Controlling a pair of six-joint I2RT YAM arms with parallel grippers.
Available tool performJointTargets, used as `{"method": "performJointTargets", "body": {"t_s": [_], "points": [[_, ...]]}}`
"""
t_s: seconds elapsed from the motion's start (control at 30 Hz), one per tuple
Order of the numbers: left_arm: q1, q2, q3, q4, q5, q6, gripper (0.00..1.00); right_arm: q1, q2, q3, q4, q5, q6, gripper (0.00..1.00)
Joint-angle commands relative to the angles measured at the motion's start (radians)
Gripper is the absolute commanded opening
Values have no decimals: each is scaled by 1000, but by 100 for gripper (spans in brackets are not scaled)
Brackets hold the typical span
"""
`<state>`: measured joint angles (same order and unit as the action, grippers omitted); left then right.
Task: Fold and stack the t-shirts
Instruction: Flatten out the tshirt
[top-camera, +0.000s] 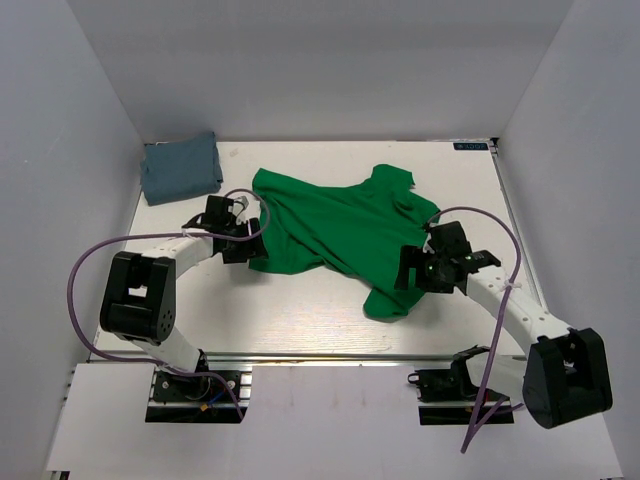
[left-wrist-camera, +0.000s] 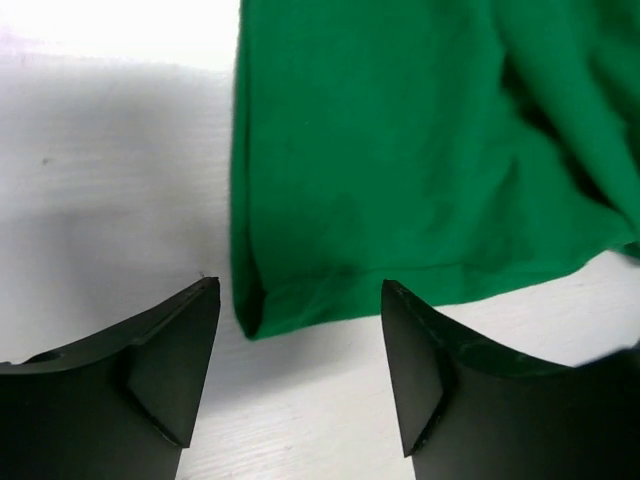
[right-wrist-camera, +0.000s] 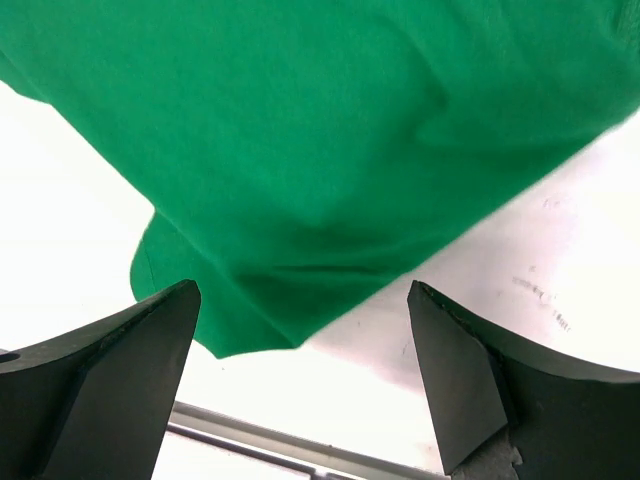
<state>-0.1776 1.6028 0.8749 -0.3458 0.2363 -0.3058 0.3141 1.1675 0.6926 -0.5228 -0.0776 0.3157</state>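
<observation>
From overhead you see the bright green cloth t-shirt (top-camera: 335, 235) spread crumpled across the middle of the white table (top-camera: 300, 320), with the slate grey-blue cloth t-shirt (top-camera: 180, 168) folded in the upper left corner. Your left gripper (top-camera: 245, 240) sits at the green shirt's left edge and your right gripper (top-camera: 412, 272) at its lower right. In the left wrist view the jaws stand apart, gripping nothing, with a green hem corner just ahead. In the right wrist view the jaws gape wide and empty, with a green fold lying ahead.

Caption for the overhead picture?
Left gripper and right gripper, both open, flank a rumpled green t-shirt; grey-blue t-shirt lies folded far left.
</observation>
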Motion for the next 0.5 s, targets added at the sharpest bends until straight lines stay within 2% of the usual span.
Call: {"method": "performJointTargets", "body": {"t_s": [0.0,0.2,0.3,0.43,0.47], "points": [[-11,-38,-4,82,40,-13,74,13,-51,-44,16,-10,45,90],[-22,-29,6,82,29,-13,65,28,-49,-62,30,-1,62,90],[-31,-29,6,82,38,-13,56,31,-46,-64,24,9,62,90],[-40,-49,6,82,76,-4,33,31,-51,-71,17,15,66,90],[-40,-49,-5,82,89,-4,33,37,-52,-71,12,15,66,90]]}}
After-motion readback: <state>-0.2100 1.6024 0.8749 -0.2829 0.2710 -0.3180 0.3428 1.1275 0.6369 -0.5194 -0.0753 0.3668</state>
